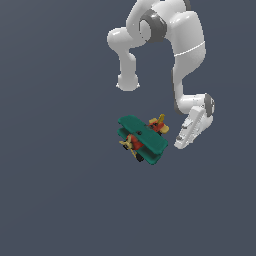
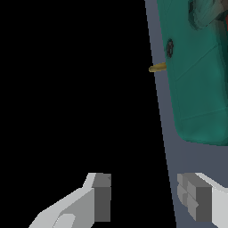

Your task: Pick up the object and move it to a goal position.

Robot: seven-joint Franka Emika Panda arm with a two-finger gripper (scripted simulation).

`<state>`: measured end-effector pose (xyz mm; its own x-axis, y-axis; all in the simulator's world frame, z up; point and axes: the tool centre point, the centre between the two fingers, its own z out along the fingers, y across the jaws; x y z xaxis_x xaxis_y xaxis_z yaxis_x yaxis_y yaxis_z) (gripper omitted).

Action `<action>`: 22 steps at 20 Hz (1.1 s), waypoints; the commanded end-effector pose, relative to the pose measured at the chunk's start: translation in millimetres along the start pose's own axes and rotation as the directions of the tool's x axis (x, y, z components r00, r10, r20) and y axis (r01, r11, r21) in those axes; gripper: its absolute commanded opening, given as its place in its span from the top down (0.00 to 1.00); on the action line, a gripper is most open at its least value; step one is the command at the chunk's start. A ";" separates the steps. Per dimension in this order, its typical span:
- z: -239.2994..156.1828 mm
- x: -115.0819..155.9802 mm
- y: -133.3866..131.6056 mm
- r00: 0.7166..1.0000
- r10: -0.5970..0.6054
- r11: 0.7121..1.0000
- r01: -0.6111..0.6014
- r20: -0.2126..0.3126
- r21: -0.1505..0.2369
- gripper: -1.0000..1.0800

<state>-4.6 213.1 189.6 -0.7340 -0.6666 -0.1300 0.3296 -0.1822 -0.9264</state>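
Note:
The object, a small toy biplane (image 1: 142, 139) with teal-green wings, a red body and yellow propeller and tail, lies on the dark grey floor near the middle of the exterior view. My gripper (image 1: 181, 143) hangs tilted just to the exterior view's right of it, apart from the wing tip. In the wrist view a teal wing (image 2: 196, 89) of the plane fills one side, with a yellow tip (image 2: 157, 67) sticking out beside it. My gripper (image 2: 147, 200) is open there, its grey pads (image 2: 102, 198) wide apart with nothing between them.
The arm's white links (image 1: 187, 45) and elbow (image 1: 127, 80) rise beyond the plane in the exterior view. Plain dark grey floor (image 1: 60, 175) surrounds the plane. In the wrist view the floor ends at a straight edge (image 2: 162, 133) with black beyond it.

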 end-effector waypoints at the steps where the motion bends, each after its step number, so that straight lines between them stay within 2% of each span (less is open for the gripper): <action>1: -1.7 7.3 19.4 0.998 -0.068 0.998 0.068 0.011 0.001 0.38; 6: -4.4 19.5 47.9 0.986 -0.166 0.986 0.166 0.026 0.001 0.38; 11: -6.0 27.2 63.9 0.975 -0.220 0.976 0.220 0.035 0.001 0.38; 15: -6.5 29.1 67.8 0.972 -0.233 0.972 0.233 0.037 0.001 0.38; 16: -5.1 24.1 59.7 0.976 -0.215 0.977 0.215 0.034 -0.003 0.38; 18: -2.9 24.3 60.2 0.976 -0.216 0.976 0.216 0.034 -0.003 0.38; 22: 14.6 26.7 64.6 0.973 -0.226 0.974 0.226 0.036 -0.001 0.38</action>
<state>1.4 180.1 130.5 -0.7663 -0.6359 0.0916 0.1572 -0.3239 -0.9329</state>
